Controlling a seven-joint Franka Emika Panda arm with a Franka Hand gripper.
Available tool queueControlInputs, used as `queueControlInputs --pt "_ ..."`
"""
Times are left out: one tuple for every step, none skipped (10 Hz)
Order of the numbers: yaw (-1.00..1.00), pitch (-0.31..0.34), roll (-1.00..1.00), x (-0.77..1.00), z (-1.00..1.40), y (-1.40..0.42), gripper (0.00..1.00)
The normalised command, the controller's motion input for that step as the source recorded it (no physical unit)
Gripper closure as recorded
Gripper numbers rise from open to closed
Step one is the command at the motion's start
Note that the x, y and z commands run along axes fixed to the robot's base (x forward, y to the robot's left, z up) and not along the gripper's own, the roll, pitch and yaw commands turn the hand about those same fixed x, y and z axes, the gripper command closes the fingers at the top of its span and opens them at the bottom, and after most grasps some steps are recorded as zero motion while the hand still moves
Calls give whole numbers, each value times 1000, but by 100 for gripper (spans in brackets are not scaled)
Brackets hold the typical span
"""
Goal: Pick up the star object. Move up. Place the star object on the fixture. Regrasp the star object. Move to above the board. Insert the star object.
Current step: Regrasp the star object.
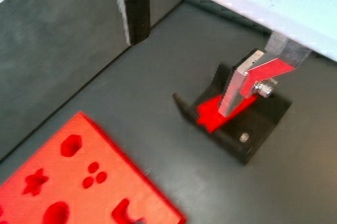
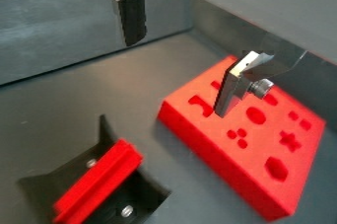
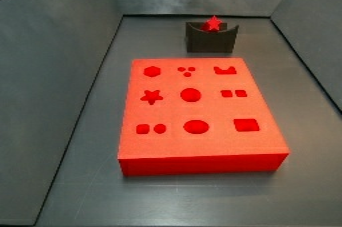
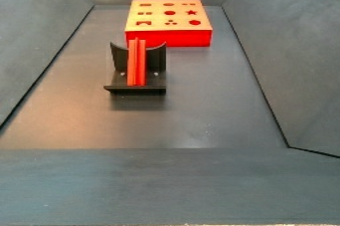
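Observation:
The star object (image 3: pixel 213 23) is a small red prism lying in the notch of the dark fixture (image 3: pixel 207 41), its star end facing a side view. In both wrist views it shows lengthways (image 2: pixel 99 182), resting in the fixture (image 2: pixel 148 206). My gripper (image 1: pixel 191 45) hangs open well above the floor, with nothing between its fingers (image 1: pixel 136 13). It is beside and above the fixture (image 1: pixel 257 129), apart from the star object (image 1: pixel 211 112). The red board (image 3: pixel 194 116) with its shaped recesses lies flat on the floor, also in view under my gripper (image 2: pixel 184 48).
Sloping grey walls (image 4: pixel 40 51) enclose the floor on all sides. A pale rim (image 1: pixel 250 1) runs above the wall behind the fixture. The board (image 4: pixel 169 21) sits at one end and the fixture (image 4: pixel 157 69) stands a short gap away from it.

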Motion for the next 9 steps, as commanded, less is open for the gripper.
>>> queueControlInputs --pt "23 -9 1000 -35 -2 -28 0" --pt "24 -14 1000 -32 -3 -24 0" --pt "25 -23 1000 -28 1 -25 0" --pt "26 -29 1000 -26 1 -20 0" --pt "27 -30 1000 -29 0 -20 0" --pt "27 -29 1000 -27 4 -19 0" --pt "29 -26 1000 -19 14 -20 0" --pt "29 -24 1000 -12 15 -19 0" --pt "30 -15 1000 8 0 -22 0"
